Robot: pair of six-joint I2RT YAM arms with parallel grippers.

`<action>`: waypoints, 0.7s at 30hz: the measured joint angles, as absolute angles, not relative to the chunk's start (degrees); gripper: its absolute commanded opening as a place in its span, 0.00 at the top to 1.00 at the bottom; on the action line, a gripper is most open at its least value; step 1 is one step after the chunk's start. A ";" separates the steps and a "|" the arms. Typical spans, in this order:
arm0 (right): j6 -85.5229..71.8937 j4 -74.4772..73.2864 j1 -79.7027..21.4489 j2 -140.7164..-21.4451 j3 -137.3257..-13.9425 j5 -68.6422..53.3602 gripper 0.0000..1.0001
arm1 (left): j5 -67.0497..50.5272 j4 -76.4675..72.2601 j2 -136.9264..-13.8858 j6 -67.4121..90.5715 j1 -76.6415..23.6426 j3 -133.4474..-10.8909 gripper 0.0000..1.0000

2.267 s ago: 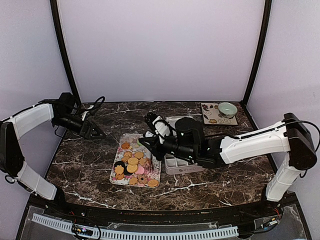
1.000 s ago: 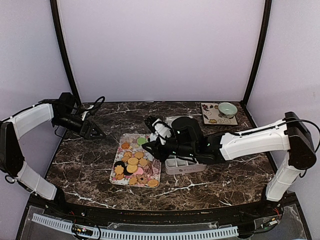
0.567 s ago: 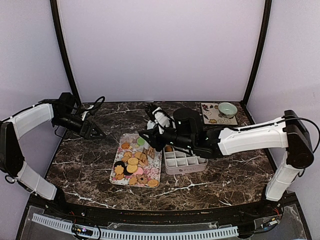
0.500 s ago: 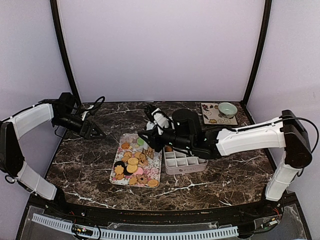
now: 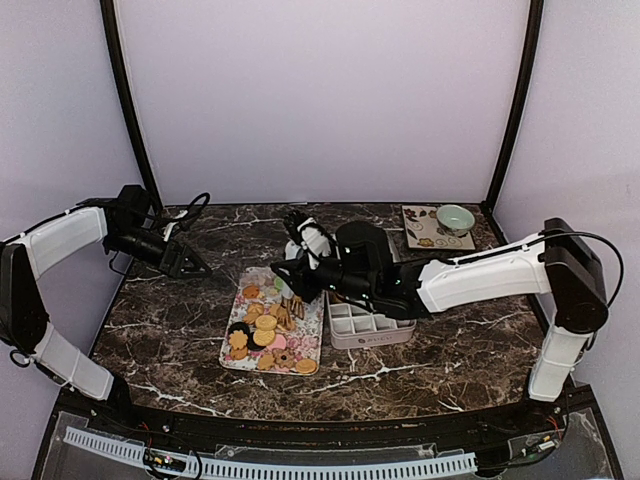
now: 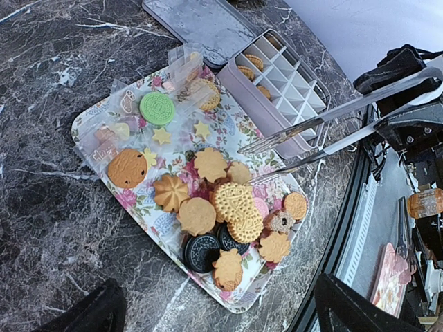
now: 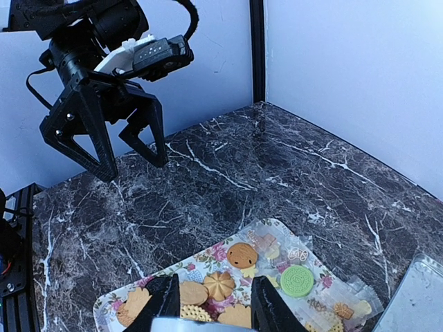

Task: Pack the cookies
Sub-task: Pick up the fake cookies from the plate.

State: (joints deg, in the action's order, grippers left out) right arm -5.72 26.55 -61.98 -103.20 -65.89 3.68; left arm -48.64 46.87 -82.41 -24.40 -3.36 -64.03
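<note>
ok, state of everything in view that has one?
right gripper: shut on the metal tongs
metal tongs: tips apart, empty, above the floral tray
left gripper: open, holding nothing
cookies: most loose on the floral tray, a few in the divided box
divided box: uncovered, most cells empty
lid: off, flat on the table beside the box
green bowl: upright

A dark, white-veined marble table carries a floral tray near its centre, a divided grey box just beside the tray's right edge, a flat grey lid on their far side, and a small patterned mat in the far right corner.
</note>
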 measured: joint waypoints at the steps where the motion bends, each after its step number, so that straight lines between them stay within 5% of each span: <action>1: -6.13 27.00 -61.80 -103.24 -65.89 3.46 0.65 | -48.62 46.87 -82.41 -24.40 -3.36 -64.03 0.02; 21: -8.67 30.30 -61.06 -103.18 -63.29 1.28 0.63 | -48.60 46.96 -82.41 -24.43 -3.36 -64.05 0.02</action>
